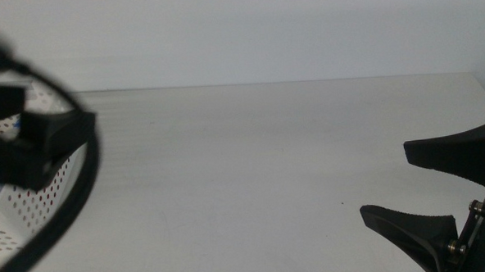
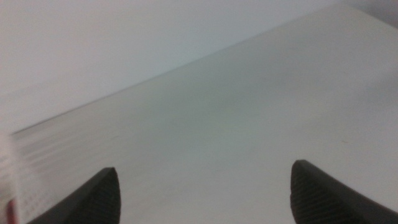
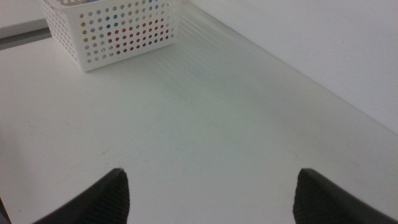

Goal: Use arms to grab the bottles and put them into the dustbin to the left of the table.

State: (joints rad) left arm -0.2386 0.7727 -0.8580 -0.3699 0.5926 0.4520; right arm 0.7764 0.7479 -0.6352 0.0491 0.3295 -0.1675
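White perforated dustbin (image 3: 112,31) upright at the far left edge of the table (image 3: 205,137), red and blue showing through its round holes, contents otherwise not identifiable; rim partly hidden in the middle view; tabletop plain white and flat

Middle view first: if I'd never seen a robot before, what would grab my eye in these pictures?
Probably the white dustbin with round holes at the table's left edge; red and blue colours show through its wall, though what lies inside cannot be made out. Next, the black left gripper looming blurred over that dustbin, jaws open. At the lower right, the right gripper hangs open over bare white tabletop.
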